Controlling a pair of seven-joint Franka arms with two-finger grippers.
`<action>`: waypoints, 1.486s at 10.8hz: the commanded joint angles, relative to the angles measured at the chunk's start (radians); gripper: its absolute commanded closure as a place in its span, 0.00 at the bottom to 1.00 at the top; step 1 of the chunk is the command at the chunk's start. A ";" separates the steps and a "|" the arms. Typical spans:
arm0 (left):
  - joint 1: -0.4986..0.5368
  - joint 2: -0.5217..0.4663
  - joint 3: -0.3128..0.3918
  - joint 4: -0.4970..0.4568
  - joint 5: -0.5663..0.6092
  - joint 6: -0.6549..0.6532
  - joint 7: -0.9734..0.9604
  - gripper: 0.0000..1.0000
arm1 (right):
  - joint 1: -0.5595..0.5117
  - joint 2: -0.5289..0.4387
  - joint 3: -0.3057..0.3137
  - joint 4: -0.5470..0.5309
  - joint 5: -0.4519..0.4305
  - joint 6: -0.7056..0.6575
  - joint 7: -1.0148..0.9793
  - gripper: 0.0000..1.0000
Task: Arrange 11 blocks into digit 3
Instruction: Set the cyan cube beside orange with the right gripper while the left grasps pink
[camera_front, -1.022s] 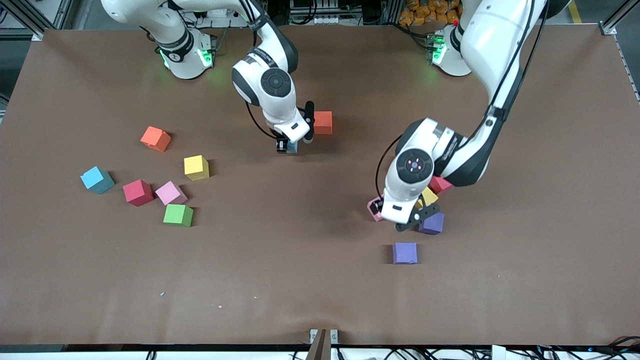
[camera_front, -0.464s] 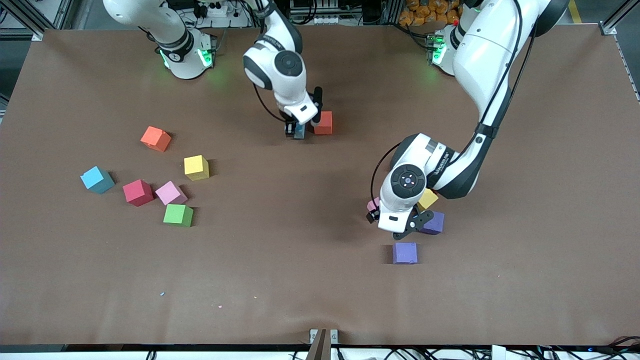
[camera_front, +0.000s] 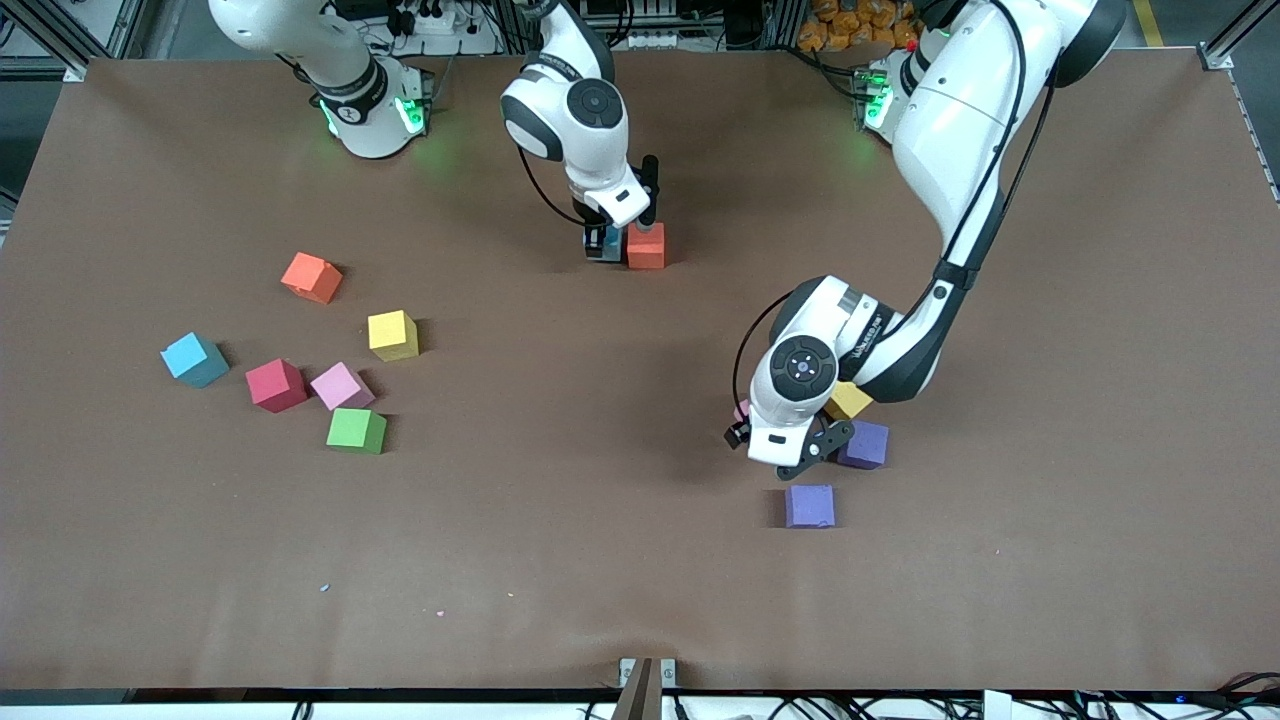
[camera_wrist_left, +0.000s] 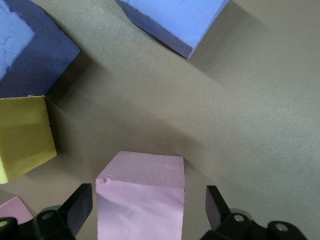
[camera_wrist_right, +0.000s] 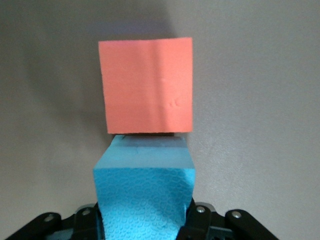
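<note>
Right tool (camera_wrist_right: 145, 220) around blue block (camera_wrist_right: 145, 195), front-hidden.

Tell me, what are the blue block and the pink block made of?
The blue block, held in the right gripper, looks like matte foam: its face shows a fine pebbly texture. The pink block, between the left gripper's open fingers, looks like foam too: dull, with a small nick.

The front camera sits high, facing both arm bases across the table (camera_front: 560, 560), taking in the whole top. The left wrist camera looks down close past the left pincer (camera_wrist_left: 145, 210) at a pink block (camera_wrist_left: 142, 197), barely visible in front. The right wrist camera, equally close, shares the orange block (camera_wrist_right: 146, 85) (camera_front: 646, 246) with the front view.
</note>
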 joint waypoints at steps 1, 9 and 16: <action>-0.016 0.002 -0.003 -0.004 0.012 0.008 -0.089 0.52 | 0.026 0.025 -0.012 -0.008 -0.007 0.042 0.033 0.79; -0.001 -0.152 -0.040 -0.102 -0.015 -0.087 -0.559 1.00 | 0.055 0.082 -0.013 0.029 -0.009 0.073 0.067 0.78; 0.004 -0.275 -0.146 -0.293 -0.044 -0.078 -0.803 1.00 | 0.045 -0.001 -0.058 0.043 -0.018 -0.022 0.061 0.00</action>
